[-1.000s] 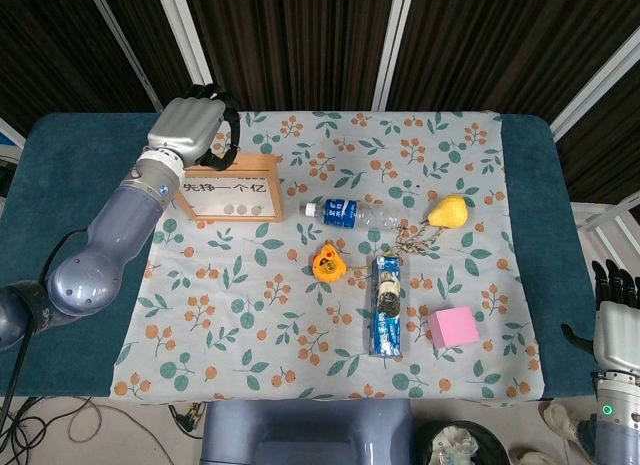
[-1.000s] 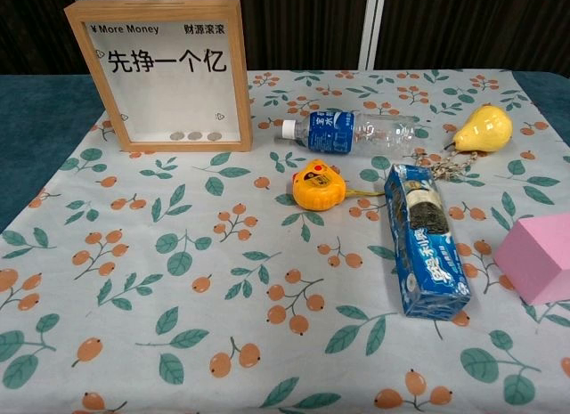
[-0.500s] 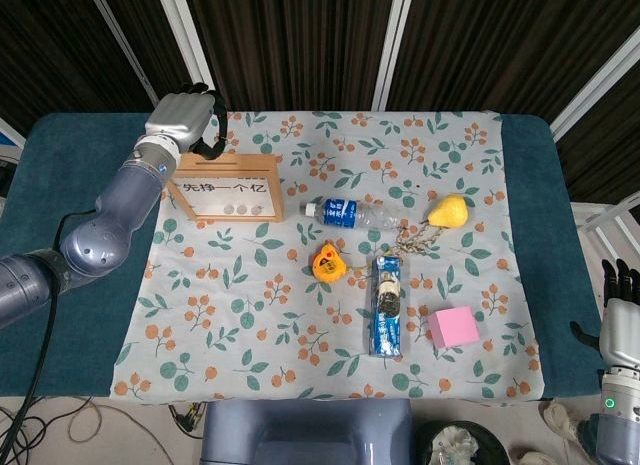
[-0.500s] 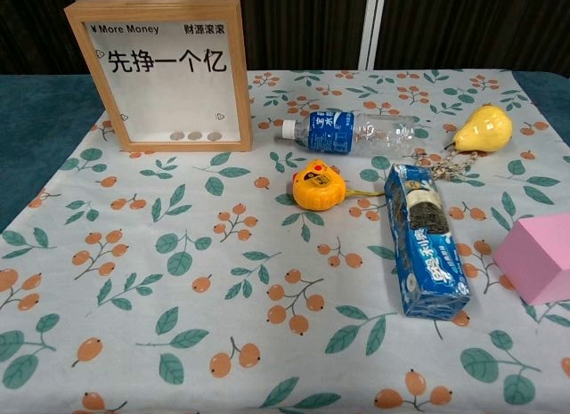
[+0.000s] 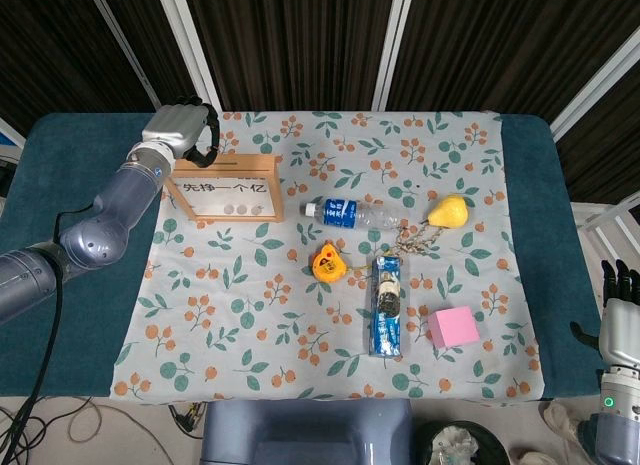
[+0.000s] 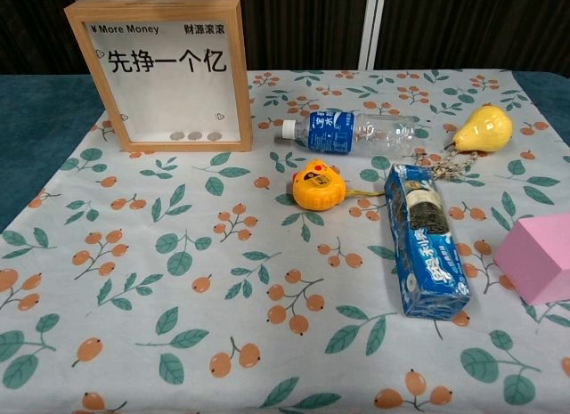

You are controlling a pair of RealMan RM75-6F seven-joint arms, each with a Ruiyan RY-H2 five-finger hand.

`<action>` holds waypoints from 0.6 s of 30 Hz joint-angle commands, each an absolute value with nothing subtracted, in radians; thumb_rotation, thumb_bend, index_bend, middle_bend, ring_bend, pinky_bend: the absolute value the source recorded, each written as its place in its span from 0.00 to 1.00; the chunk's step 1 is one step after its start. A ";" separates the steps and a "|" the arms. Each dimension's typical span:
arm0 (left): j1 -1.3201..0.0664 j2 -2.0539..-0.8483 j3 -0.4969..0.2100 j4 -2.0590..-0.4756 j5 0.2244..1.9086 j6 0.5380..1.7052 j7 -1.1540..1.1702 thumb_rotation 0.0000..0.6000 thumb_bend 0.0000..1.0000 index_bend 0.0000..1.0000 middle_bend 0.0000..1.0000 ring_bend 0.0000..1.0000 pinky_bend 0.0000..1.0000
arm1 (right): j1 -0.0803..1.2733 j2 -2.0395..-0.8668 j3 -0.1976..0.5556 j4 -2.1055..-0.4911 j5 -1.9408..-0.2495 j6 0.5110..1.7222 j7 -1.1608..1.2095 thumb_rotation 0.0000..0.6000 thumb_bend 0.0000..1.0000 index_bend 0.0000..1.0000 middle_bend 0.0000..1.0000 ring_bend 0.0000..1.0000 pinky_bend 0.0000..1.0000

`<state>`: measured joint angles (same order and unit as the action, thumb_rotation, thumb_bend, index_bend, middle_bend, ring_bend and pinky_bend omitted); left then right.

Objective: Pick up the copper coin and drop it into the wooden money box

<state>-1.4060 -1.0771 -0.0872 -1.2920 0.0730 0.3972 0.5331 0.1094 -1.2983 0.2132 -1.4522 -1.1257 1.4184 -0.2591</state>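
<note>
Left hand [image 5: 182, 133] has drawn back from above the wooden money box [image 5: 228, 188] toward the far edge of the floral cloth [image 5: 330, 325], now behind the box's left end; fingers curled inward, nothing visible in them. Wooden money box: upright at the cloth's far left, glass front, three coins [image 6: 195, 136] lying in a row along its bottom. Whether one is the copper coin cannot be told. Right hand [image 5: 622, 323]: low at the table's near right corner, off the cloth; its fingers are extended, thumb apart. Other items on cloth: plastic bottle [image 6: 352, 133] on its side, yellow pear [image 6: 484, 128], yellow tape measure [image 6: 318, 186], blue biscuit packet [image 6: 424, 239], pink block [image 6: 539, 256].
</note>
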 commanded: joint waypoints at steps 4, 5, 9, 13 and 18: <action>-1.423 -1.091 -0.044 -1.266 0.106 0.374 0.481 1.00 0.49 0.74 0.18 0.00 0.00 | 0.107 -1.296 0.219 -1.451 -1.120 1.424 -0.256 1.00 0.24 0.00 0.00 0.00 0.00; -1.425 -1.092 -0.040 -1.265 0.110 0.373 0.476 1.00 0.49 0.74 0.18 0.00 0.00 | 0.107 -1.296 0.220 -1.451 -1.119 1.425 -0.256 1.00 0.24 0.00 0.00 0.00 0.00; -1.441 -1.093 -0.011 -1.261 0.128 0.369 0.454 1.00 0.49 0.74 0.18 0.00 0.00 | 0.106 -1.295 0.221 -1.450 -1.119 1.426 -0.253 1.00 0.24 0.00 0.00 0.00 0.00; -1.452 -1.096 0.010 -1.260 0.138 0.370 0.425 1.00 0.49 0.74 0.18 0.00 0.00 | 0.106 -1.294 0.220 -1.449 -1.120 1.423 -0.251 1.00 0.24 0.00 0.00 0.00 0.00; -1.466 -1.101 0.040 -1.258 0.153 0.369 0.397 1.00 0.49 0.74 0.18 0.00 0.00 | 0.105 -1.293 0.221 -1.449 -1.119 1.425 -0.249 1.00 0.24 0.00 0.00 0.00 0.00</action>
